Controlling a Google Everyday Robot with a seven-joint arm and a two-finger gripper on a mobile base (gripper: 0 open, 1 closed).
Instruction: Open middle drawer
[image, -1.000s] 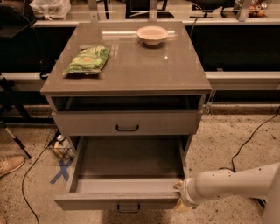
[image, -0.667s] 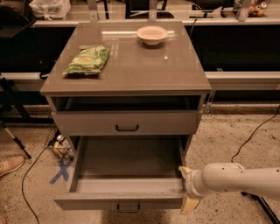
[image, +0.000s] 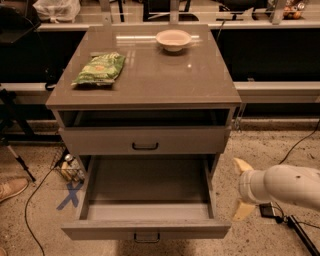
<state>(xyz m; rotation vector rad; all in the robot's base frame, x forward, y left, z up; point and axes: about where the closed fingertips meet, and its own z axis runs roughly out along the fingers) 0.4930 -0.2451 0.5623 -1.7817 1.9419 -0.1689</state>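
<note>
The middle drawer (image: 145, 229) sticks far out of the cabinet toward 6 o'clock. Its front edge is close to the bottom of the view. On its right side, at 3 o'clock, there is bare speckled floor (image: 272, 147), and a thin black cable (image: 300, 142) runs over it. On its left side, at 9 o'clock, a blue tape cross (image: 70, 194) is on the floor and a shoe (image: 12, 187) is near the edge of the view.

The white arm (image: 285, 187) comes in low from 3 o'clock and lies almost flat. The gripper (image: 238, 189) is just beside the right wall of the middle drawer and does not touch it. Its two yellow fingers (image: 243, 165) are spread wide, one up and one down, and hold nothing.

The middle drawer is a deep grey box, and you can see its flat bottom. Its small black handle (image: 146, 237) peeks out under the front. Above it, the top drawer (image: 100, 141) is out only a little. On the counter (image: 150, 87), a green bag (image: 100, 69) lies at 10 o'clock and a bowl (image: 173, 39) sits at 12 o'clock.
</note>
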